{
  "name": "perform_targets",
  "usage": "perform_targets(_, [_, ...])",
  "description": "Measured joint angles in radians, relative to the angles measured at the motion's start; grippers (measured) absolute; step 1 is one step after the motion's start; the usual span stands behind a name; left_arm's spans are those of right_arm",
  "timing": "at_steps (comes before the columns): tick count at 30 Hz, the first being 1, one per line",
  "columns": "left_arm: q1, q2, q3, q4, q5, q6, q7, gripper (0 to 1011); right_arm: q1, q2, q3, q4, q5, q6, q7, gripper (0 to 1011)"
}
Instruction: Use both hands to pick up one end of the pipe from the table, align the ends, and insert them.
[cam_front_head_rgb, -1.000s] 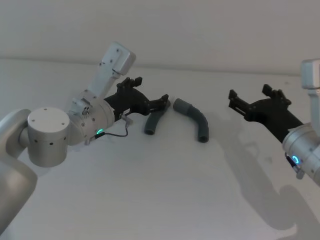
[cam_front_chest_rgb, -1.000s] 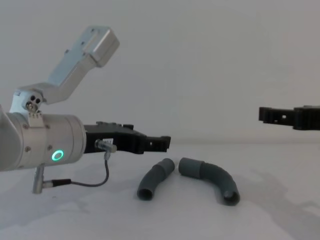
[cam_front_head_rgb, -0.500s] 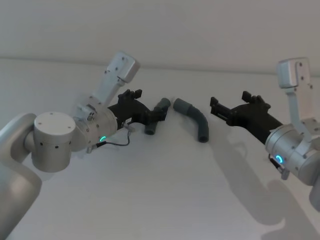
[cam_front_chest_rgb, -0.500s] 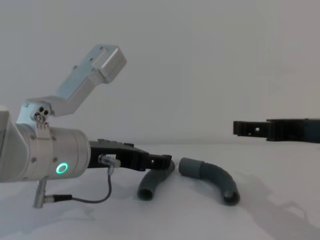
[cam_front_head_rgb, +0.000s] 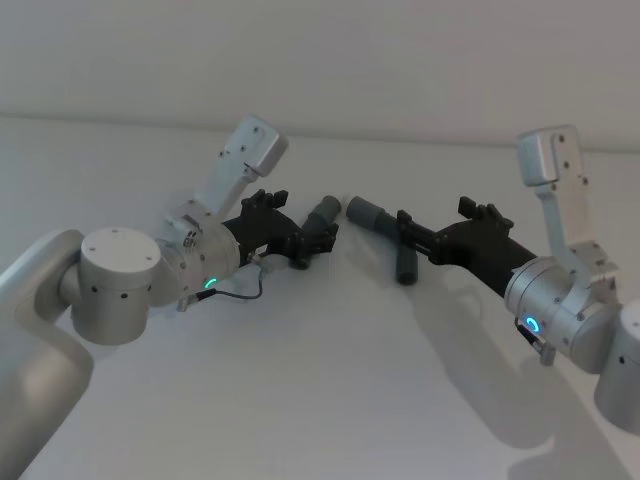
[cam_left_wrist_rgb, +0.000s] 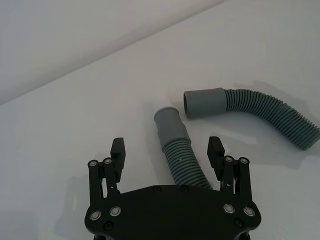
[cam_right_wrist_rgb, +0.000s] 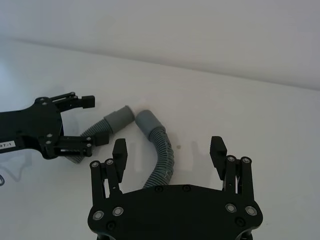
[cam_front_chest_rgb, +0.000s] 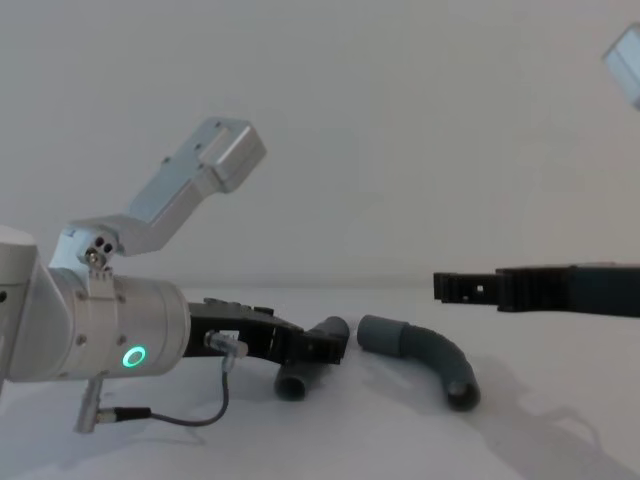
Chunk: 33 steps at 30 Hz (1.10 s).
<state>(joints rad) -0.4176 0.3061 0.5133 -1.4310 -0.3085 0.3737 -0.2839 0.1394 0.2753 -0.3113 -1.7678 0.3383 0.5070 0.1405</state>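
Left wrist view: left gripper (cam_left_wrist_rgb: 166, 147) fingers (cam_left_wrist_rgb: 118, 154) straddle hose piece (cam_left_wrist_rgb: 172, 131).

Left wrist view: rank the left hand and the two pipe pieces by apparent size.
1. Left hand, nearest the camera.
2. Farther pipe piece.
3. Nearer pipe piece, partly hidden by the hand: order unsure.

Plain pale wall (cam_front_head_rgb: 420, 60) at the back, smooth, evenly lit

A plain white matte table (cam_front_head_rgb: 300, 400) is spanning the whole foreground and meeting a plain pale grey wall (cam_front_head_rgb: 320, 60) along a straight seam. Soft light is casting faint grey shadows (cam_front_head_rgb: 480, 370) across the tabletop on the right side.
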Motion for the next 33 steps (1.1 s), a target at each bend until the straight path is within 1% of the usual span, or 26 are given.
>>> perform_targets(14, [-0.020, -0.009, 0.011, 0.044, 0.025, -0.008, -0.021, 1002, 0.019, -0.016, -0.033, 0.054, -0.044, 0.009, -0.009, 1010])
perform_targets(21, [-0.019, -0.009, 0.010, 0.048, 0.032, -0.010, -0.024, 1002, 0.033, -0.023, -0.048, 0.090, -0.067, 0.009, -0.011, 1010])
perform_targets(33, [-0.009, -0.009, 0.002, 0.045, 0.043, -0.012, -0.026, 1001, 0.050, -0.039, -0.067, 0.128, -0.091, 0.008, -0.010, 1010])
